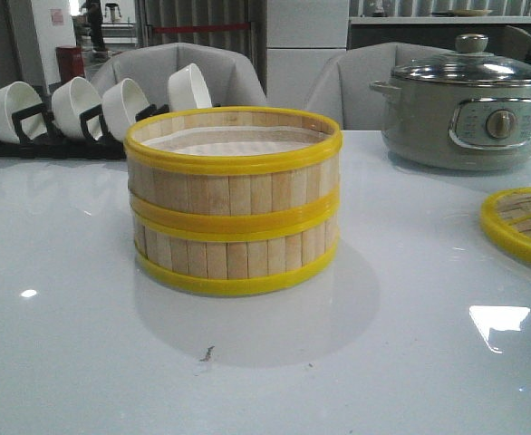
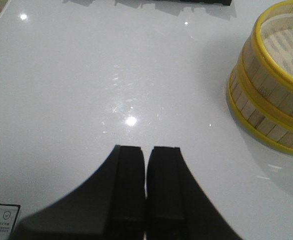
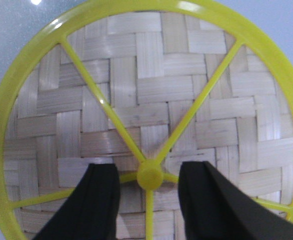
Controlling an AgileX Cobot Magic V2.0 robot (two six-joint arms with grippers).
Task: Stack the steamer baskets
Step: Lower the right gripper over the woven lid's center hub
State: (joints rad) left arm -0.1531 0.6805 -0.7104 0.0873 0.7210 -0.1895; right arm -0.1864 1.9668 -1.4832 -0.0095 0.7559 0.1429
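My right gripper (image 3: 149, 177) hangs open over the lid (image 1: 524, 225) at the table's right edge, fingers straddling its hub (image 3: 150, 176); I should drop straight and pinch centred. My left gripper (image 2: 146, 190) is closed, empty. The stacked steamer baskets (image 1: 234, 201) stand mid-table. The lid is cut off on the right.
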